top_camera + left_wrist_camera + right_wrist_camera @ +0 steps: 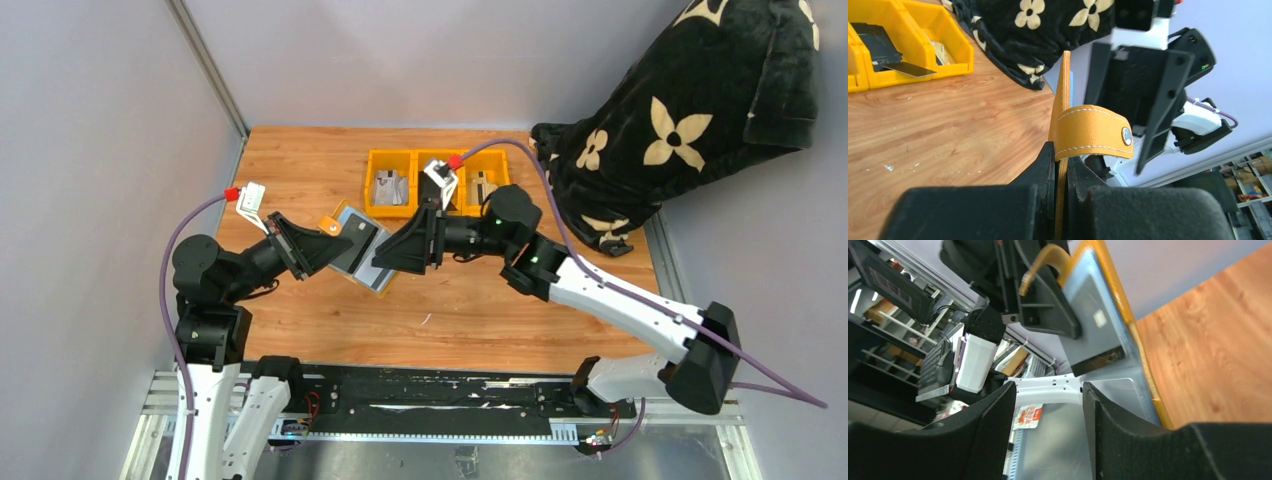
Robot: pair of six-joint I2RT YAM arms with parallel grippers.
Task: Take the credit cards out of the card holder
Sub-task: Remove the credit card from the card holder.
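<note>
Card holder (362, 255), mustard-yellow stitched leather, was held up over the middle of the wooden table (450, 310), between the two arms and near the front of the bins. It was open, its smooth grey-blue lining (1120, 395) facing the right arm. The left gripper (1060, 150) was pinched tight on one edge of it. From the left wrist the leather showed edge-on and upright between the black fingers. The closing strap (1093, 130) curled round to the side, white stitching along both edges and a round metal snap button (1126, 135) at its end. One credit card (1095, 335), flat, dark and rectangular with a small white mark, lay against the upper half of the lining. It showed as a darker rectangle from above, and a second, lighter card could be made out below it. The right gripper (1048, 390) had its fingers spread apart and holding nothing, pointed at the lower edge of the lining. Whether the tips touched the leather could not be told. The finger pads (993, 435) looked black with a fine woven texture. Three bright yellow plastic bins (390, 153) stood in a row at the far side of the table, with dark flat items inside. A black plush blanket (700, 100) with cream flower shapes was heaped at the far right corner.
</note>
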